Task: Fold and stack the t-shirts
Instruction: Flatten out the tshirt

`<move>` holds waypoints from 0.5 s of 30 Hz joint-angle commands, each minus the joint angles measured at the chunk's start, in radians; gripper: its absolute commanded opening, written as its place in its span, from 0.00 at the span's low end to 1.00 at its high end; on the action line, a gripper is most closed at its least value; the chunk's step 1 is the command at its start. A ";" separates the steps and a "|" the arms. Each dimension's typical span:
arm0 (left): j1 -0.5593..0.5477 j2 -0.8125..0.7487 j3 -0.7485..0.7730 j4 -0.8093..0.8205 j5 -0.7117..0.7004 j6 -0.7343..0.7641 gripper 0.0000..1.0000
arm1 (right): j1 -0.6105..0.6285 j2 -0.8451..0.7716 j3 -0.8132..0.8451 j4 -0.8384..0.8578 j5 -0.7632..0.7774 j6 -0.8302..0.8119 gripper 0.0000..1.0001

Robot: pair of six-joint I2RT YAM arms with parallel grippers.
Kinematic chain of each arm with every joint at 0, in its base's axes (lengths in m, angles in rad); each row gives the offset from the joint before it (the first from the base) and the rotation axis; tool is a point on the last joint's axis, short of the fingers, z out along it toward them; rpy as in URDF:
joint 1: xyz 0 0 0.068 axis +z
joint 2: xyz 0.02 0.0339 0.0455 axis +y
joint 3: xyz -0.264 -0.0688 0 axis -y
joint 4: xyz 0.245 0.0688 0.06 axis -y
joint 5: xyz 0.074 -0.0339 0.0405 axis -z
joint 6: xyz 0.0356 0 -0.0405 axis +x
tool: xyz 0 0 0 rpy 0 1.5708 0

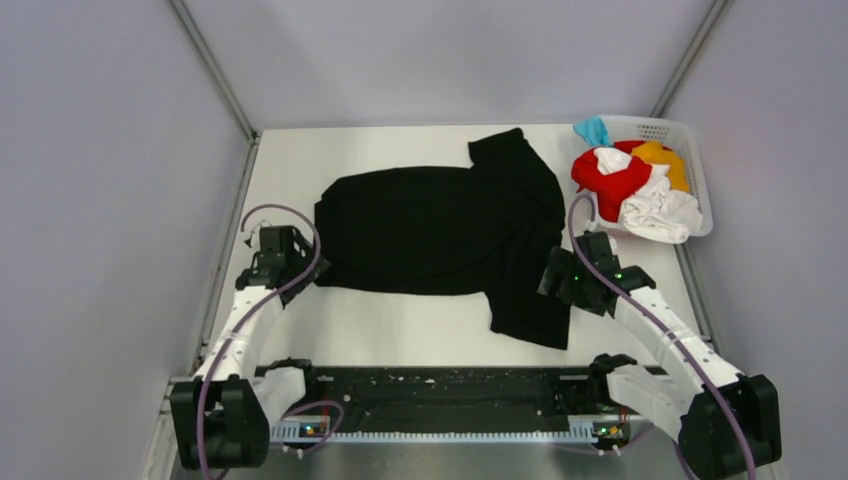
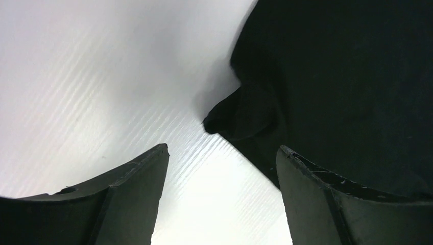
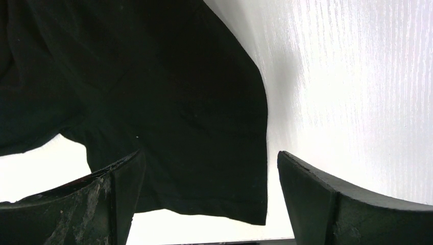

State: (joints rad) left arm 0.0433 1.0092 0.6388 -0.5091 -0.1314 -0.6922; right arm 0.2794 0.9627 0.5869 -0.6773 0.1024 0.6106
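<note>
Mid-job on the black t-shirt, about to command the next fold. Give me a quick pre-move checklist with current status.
1. Left hand open, nothing gripped: ok.
2. Right hand open, nothing gripped: ok.
3. Black t-shirt lying smooth on the table: not ok, a corner is bunched beside the left hand.
4. Right hand clear of the cloth below it: cannot tell.
5. Coloured t-shirts piled in the basket: ok.
</note>
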 commanded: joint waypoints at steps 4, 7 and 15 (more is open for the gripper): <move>-0.001 0.123 -0.044 0.102 0.112 -0.020 0.76 | 0.009 0.009 -0.001 0.029 -0.004 -0.015 0.99; -0.001 0.209 -0.028 0.179 0.188 -0.016 0.73 | 0.009 0.009 -0.009 0.031 -0.007 -0.005 0.98; -0.001 0.421 0.029 0.268 0.220 -0.007 0.38 | 0.138 0.028 -0.032 -0.011 0.022 0.100 0.94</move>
State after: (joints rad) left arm 0.0437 1.3422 0.6338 -0.3241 0.0467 -0.7055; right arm 0.3187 0.9733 0.5468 -0.6693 0.0929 0.6411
